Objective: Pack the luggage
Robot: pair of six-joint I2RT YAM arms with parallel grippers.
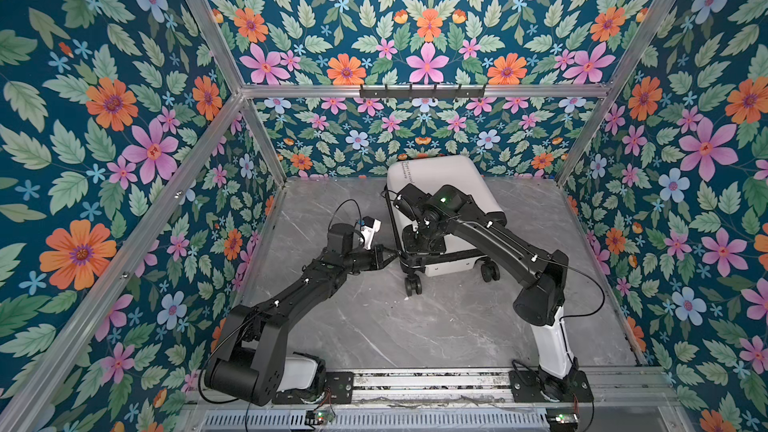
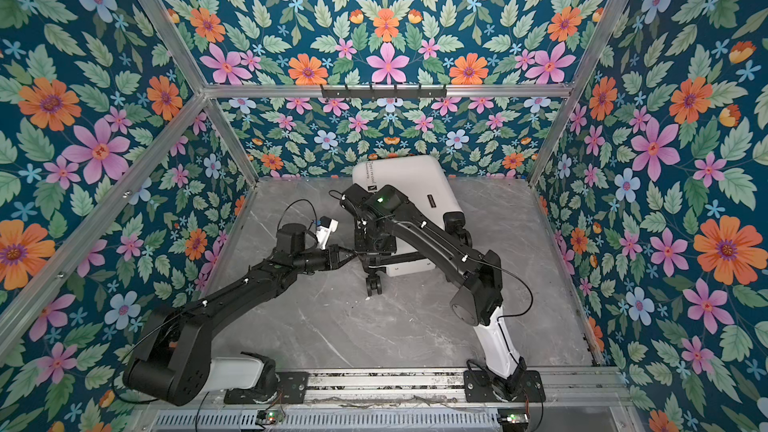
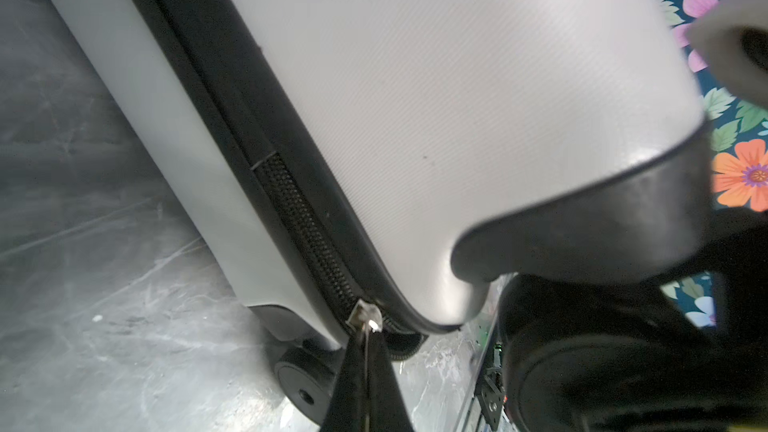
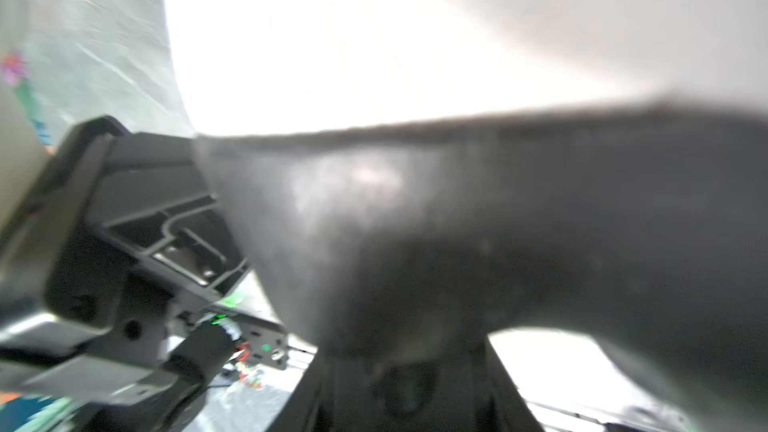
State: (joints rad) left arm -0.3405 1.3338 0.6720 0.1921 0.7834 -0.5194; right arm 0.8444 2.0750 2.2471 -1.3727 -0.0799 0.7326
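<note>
White suitcase (image 1: 440, 184): with left hand (image 1: 394, 253) pinched on zip pull (image 3: 365, 317) at seven o'clock corner, drag steadily along seam (image 3: 299, 218); right hand (image 1: 422, 249) partly open.

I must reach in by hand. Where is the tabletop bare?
Bare: grey marble tabletop from the white hard-shell suitcase forward to the metal front rail; also right of the suitcase. Crowded: its near left corner, where the left gripper and right arm meet.

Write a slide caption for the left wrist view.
Left gripper shut on the zipper pull of the white luggage, near a wheel.
</note>
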